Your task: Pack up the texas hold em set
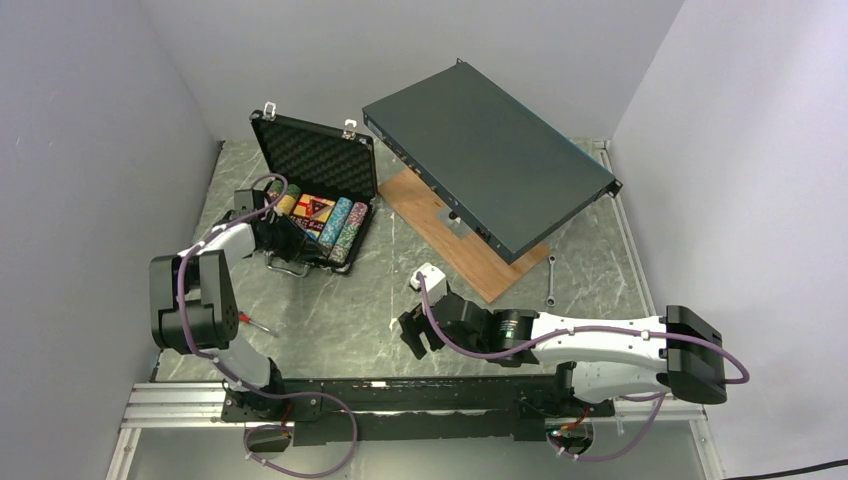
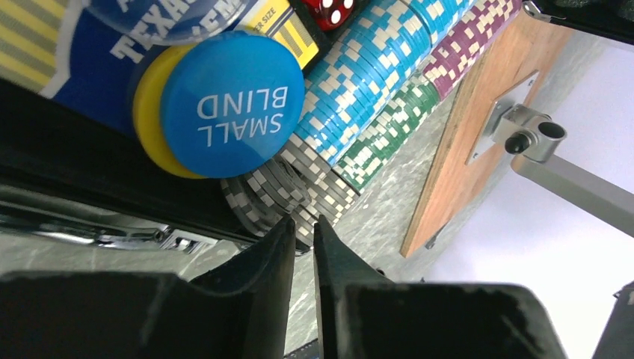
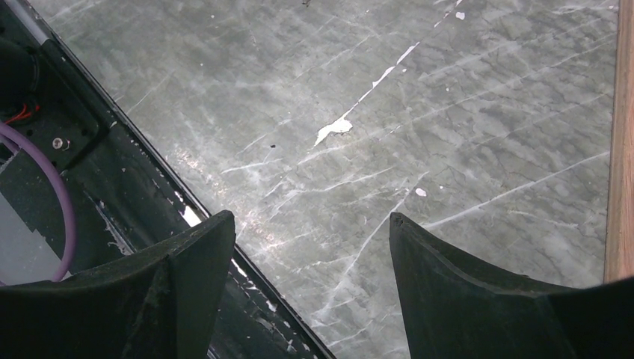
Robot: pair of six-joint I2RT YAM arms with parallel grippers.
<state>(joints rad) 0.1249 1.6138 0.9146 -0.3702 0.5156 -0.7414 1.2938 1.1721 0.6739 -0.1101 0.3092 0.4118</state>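
- From the top: shows the texas hold em set [image 1: 318, 205] lying far left on the table [image 1: 400, 280], lid upright with its grey foam facing forward, chip rows already seated in the tray.
- Places the left gripper [image 1: 262, 218] at the case's front edge and the right gripper [image 1: 412, 335] well apart over bare table; also takes in a dark metal box [image 1: 490, 165] propped over a wooden board [image 1: 455, 245].
- Judging progress: most pieces apparently stowed; left to do, lowering the lid and snapping the latches.
- From the left wrist: catches the jaws almost together, with a thin slit between and nothing seen in it, tips just short of the grey chips [image 2: 288, 187].
- Reads "SMALL BLIND" on the blue disc [image 2: 232, 105], overlapping a yellow disc [image 2: 146, 131]; "TEXAS" in part on blue packaging [image 2: 75, 82]; "SIZE" beside a red die [image 2: 329, 11].
- From the right wrist: finds the jaws wide apart and empty above the marbled tabletop; no writing to read.
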